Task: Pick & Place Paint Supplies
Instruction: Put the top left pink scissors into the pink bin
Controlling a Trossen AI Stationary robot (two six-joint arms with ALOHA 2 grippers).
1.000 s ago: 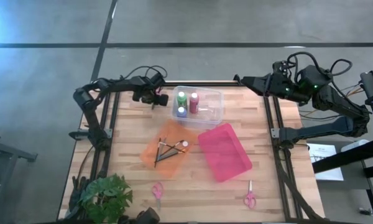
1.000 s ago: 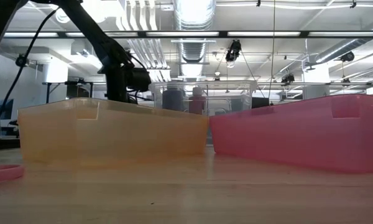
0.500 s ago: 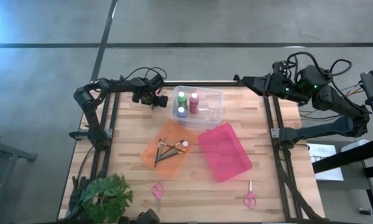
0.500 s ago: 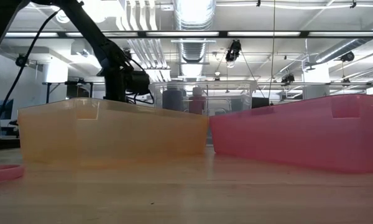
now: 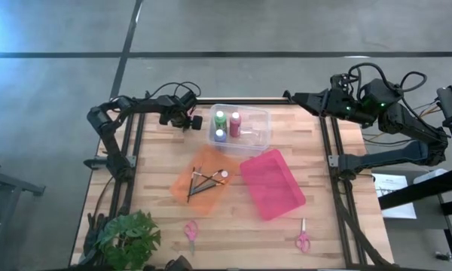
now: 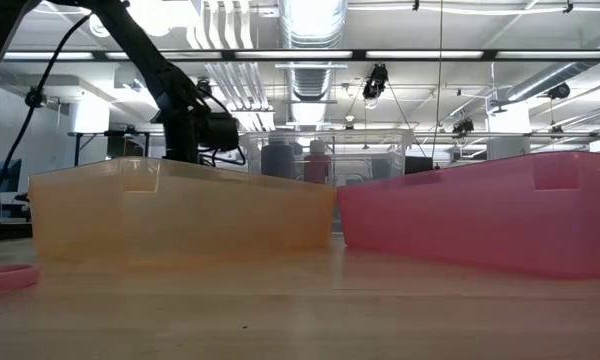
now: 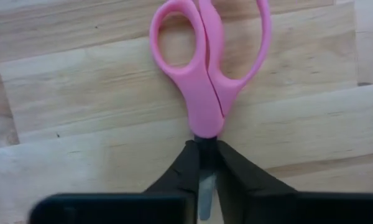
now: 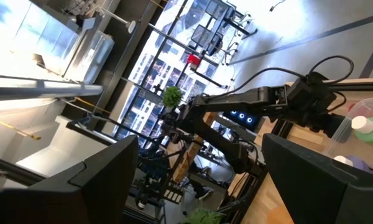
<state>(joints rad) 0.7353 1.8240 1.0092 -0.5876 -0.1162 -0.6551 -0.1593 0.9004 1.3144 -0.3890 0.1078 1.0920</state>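
Since the earlier frame, the left gripper [image 7: 202,163] has pinched onto pink scissors [image 7: 208,68] lying on the tabletop [image 7: 81,106]. Right gripper [image 8: 196,180] waits, fingers apart.

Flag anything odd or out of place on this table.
The left gripper, beside the clear bin, pinches pink scissors by the blades, though they are no paint supply. The pink bin lies askew. The right gripper waits open.

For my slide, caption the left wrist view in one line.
Left gripper closed on the blades of pink scissors lying on the wooden table, handles pointing away.
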